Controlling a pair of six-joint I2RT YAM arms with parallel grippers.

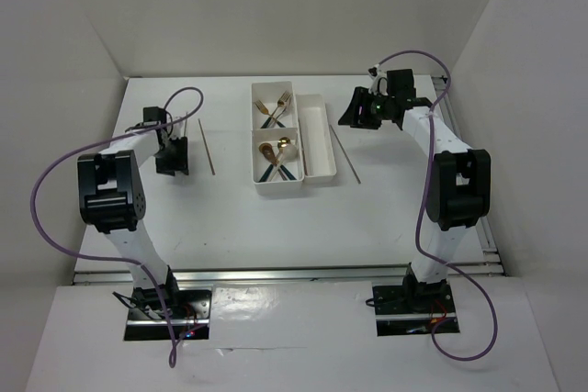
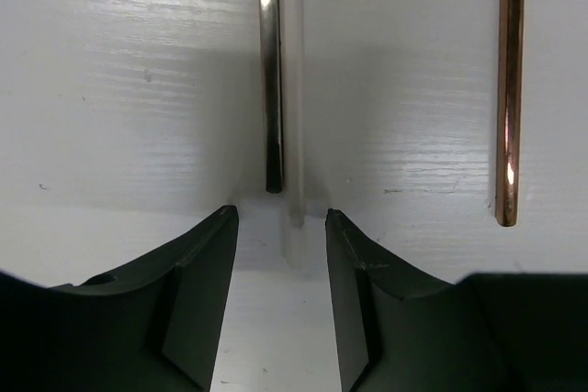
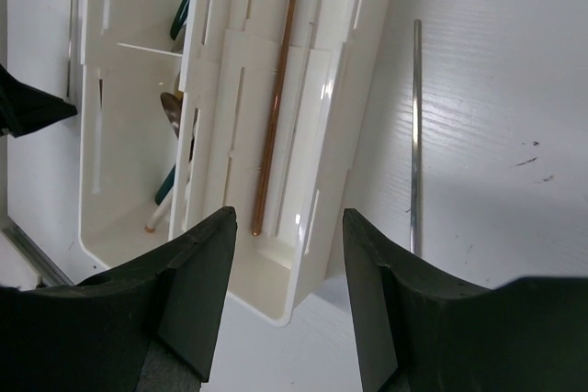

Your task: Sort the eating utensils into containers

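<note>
- left gripper (image 2: 280, 218): fingers (image 2: 202, 273) apart, the end of a pale, see-through chopstick between them, low over the table (image 1: 276, 227), well left of the white tray (image 1: 315, 140)
- dark silvery chopstick (image 2: 269, 71): flat on the table, its near end just ahead of the gap between the left fingers, not touching them
- copper chopstick (image 2: 508, 89): flat on the table, parallel to the silvery one, on the side nearer the tray; apart from the gripper
- right gripper (image 3: 285, 218): fingers (image 3: 197, 291) apart, holding nothing, up over the far right end of the tray
- second copper chopstick (image 3: 276, 98): lying lengthwise in the tray's long narrow compartment, free of the fingers
- silver chopstick (image 3: 415, 135): on the table just right of the tray, along its long side, not touching it
- gold forks (image 1: 274, 107): in the tray's far square compartment
- gold spoons (image 1: 278, 155) with teal handles: in the tray's near square compartment, one brownish bowl among them
- tray: mid-table, between the two grippers, long compartment on its right side
</note>
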